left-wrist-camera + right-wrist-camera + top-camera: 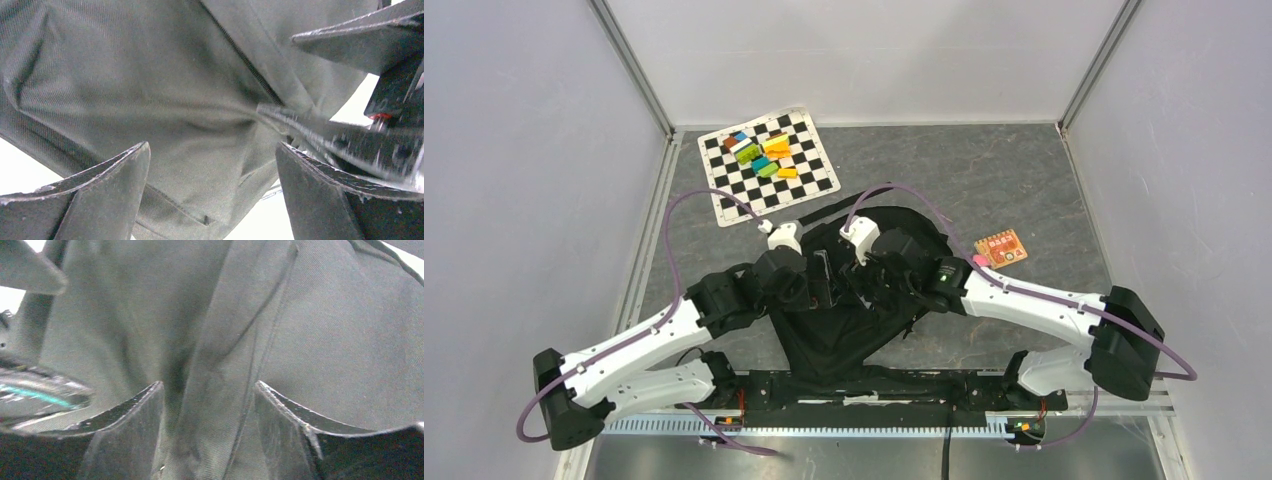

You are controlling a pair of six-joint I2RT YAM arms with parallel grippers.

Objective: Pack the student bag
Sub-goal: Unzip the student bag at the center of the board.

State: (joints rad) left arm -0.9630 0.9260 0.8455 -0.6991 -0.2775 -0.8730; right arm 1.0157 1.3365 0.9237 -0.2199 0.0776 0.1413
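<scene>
The student bag (839, 325) is a big black fabric pack lying in the middle of the table, right in front of both arm bases. Both wrists hover over its upper part. My left gripper (822, 280) (212, 147) is open wide, with grey-looking bag fabric (165, 100) and a zip line (245, 62) beyond its fingers. My right gripper (881, 275) (209, 385) is open too, with a raised fold of the bag's fabric (215, 390) between its fingers. Each wrist view also catches the other gripper's fingers (350, 40) (30, 270) close by.
A checkerboard mat (804, 130) at the back left carries several small coloured blocks (764, 155). A small orange card (1001, 247) lies right of the bag, with a pink bit (977, 260) beside it. Grey walls enclose the table.
</scene>
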